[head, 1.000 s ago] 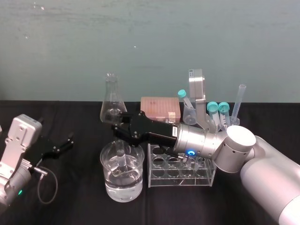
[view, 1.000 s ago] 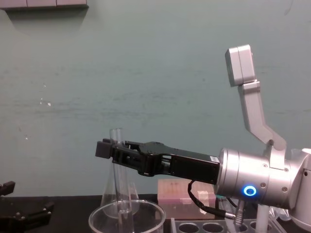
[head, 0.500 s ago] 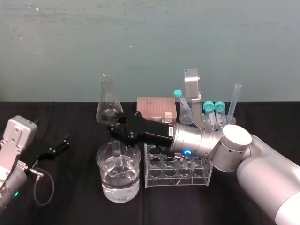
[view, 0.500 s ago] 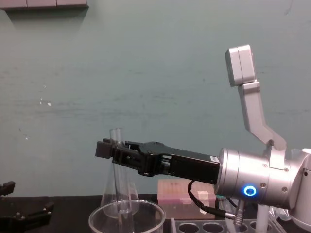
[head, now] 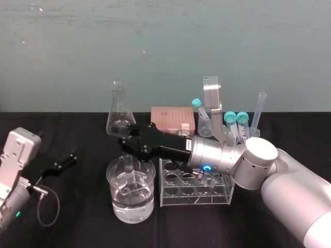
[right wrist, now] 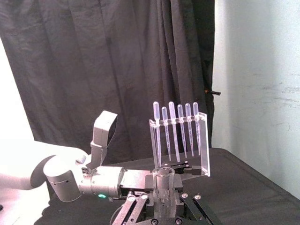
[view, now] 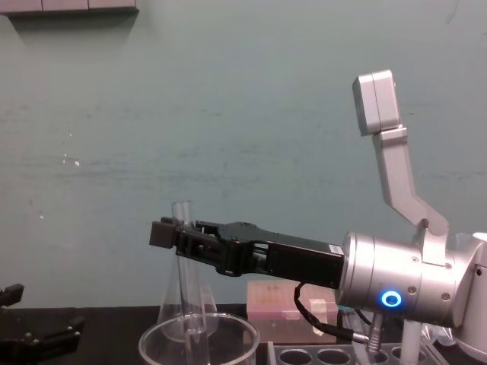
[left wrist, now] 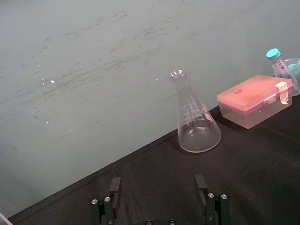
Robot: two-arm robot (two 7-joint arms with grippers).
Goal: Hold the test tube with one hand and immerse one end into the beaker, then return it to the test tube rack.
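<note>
Almost nothing has been moved in the last moment. The test tube (view: 182, 214) is kept squeezed between the fingers of the right gripper (head: 129, 147). Its low end is held inside the beaker (head: 133, 209), just left of the test tube rack (head: 196, 190). The dip seems done, so the rack is likely next. The left gripper (head: 66, 158) is parked far left, spread wide and empty.

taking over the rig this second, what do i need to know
Right claw: shut on the test tube, holding it upright over the beaker.
Left claw: open, idle at the table's left side.
Tube's lower end is inside the beaker, which holds clear liquid; cannot tell if the tip is wet.
Test tube rack stands just right of the beaker.
Done: pickup, carry to beaker. Left: confirm the dip, lift out, return tube to rack.
</note>
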